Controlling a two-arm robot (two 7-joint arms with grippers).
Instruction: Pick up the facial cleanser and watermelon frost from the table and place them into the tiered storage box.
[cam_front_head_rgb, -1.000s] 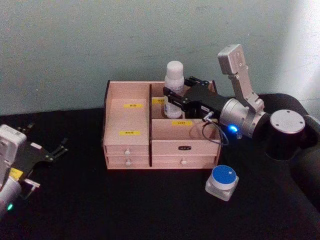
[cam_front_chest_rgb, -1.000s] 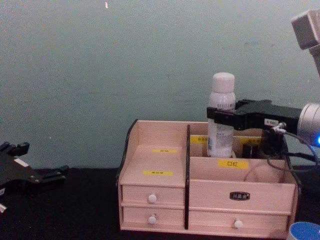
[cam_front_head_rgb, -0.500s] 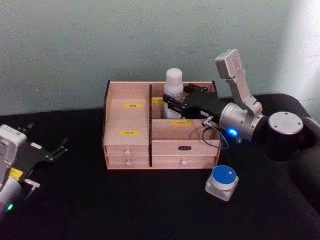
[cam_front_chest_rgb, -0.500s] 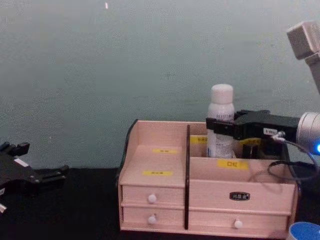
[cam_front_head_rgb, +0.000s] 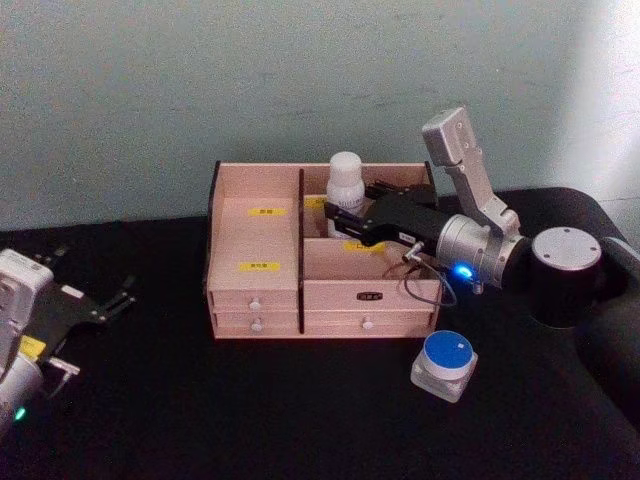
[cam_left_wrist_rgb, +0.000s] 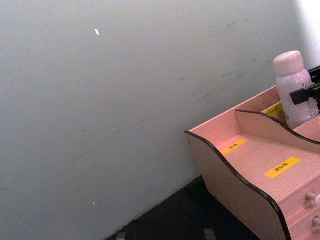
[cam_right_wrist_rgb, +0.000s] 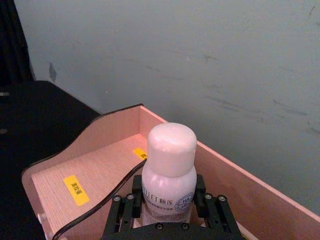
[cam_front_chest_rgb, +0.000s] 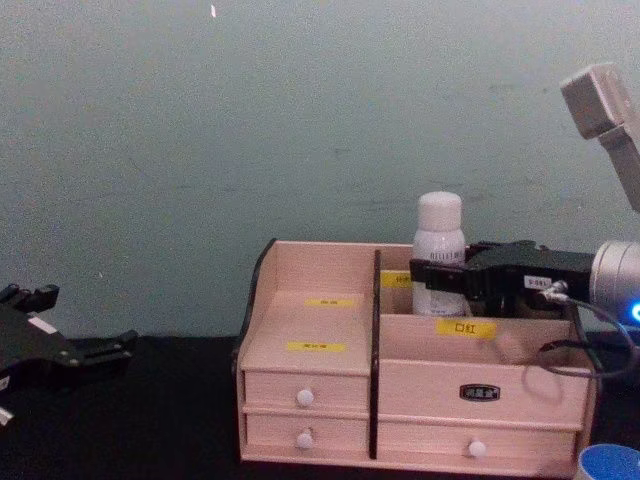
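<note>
The right gripper reaches across the tiered storage box from the right. Its fingers are clamped on the body of the white facial cleanser bottle, which is upright in the rear compartment just right of the black divider. The watermelon frost, a white pot with a blue lid, sits on the black table near the box's front right corner. The left gripper rests far left, fingers apart.
</note>
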